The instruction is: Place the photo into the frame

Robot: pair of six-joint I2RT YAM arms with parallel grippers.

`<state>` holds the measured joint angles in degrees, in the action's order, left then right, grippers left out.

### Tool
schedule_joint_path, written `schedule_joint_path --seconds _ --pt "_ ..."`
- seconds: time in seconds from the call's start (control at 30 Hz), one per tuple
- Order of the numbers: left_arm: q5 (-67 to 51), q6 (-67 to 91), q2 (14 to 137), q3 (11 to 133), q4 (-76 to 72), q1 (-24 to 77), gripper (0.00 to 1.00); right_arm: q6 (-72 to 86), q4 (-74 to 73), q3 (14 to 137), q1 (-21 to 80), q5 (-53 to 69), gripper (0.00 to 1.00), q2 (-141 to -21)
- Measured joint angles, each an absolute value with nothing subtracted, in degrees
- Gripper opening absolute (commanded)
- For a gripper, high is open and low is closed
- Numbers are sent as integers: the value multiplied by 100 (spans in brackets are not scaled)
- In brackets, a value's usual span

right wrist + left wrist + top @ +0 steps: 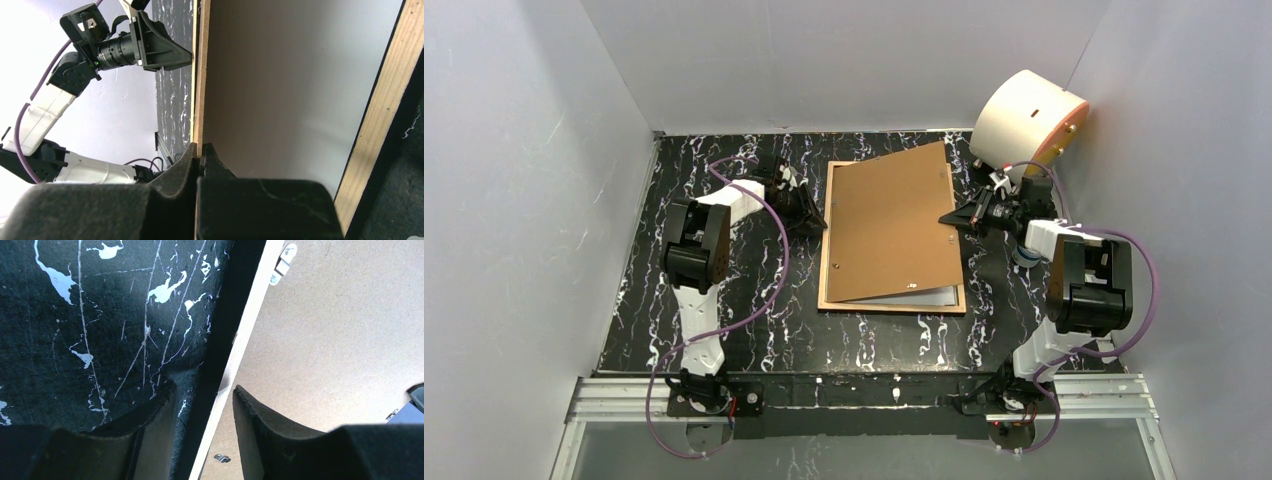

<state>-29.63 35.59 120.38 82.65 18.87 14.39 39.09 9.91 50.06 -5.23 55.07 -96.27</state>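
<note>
Though mostly under board [889,225], perhaps photo [919,294]

Backing board [889,225] askew on frame [874,305]; left pincer [819,225] straddling frame's left edge.

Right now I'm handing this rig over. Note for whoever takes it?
Left gripper: part shut, fingers straddling the frame's left rail.
Right gripper: shut on the board's right edge, holding that edge raised.
The frame lies flat. What looks like the photo, white back up, lies inside it. The board sits skewed over both.
Done: photo appears to be in.
Left: square the board, lower it into the frame, release.
</note>
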Motion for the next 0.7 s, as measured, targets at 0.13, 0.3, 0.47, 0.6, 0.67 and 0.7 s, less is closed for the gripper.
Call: schedule_joint_path --seconds 0.13,0.3,0.47,0.6,0.67,0.7 --pt "-2963 3559 12040 8265 1887 1439 41 4005 1345 4869 -513 5450 1 -9625" --pt "-2961 3557 12044 8265 1890 1439 41 4128 1791 4556 -510 5369 1 -9583" --pt "-2961 3557 12044 8265 1890 1439 40 4270 1994 4510 -482 5393 6 -9583" --pt "-2961 3557 12046 8265 1890 1439 40 4320 2021 4486 -462 5376 18 -9583" --pt "-2961 3557 12046 8265 1890 1439 40 4307 2034 4449 -449 5325 24 -9583" --pt "-2961 3557 12046 8265 1890 1439 40 4294 2025 4436 -440 5290 28 -9583"
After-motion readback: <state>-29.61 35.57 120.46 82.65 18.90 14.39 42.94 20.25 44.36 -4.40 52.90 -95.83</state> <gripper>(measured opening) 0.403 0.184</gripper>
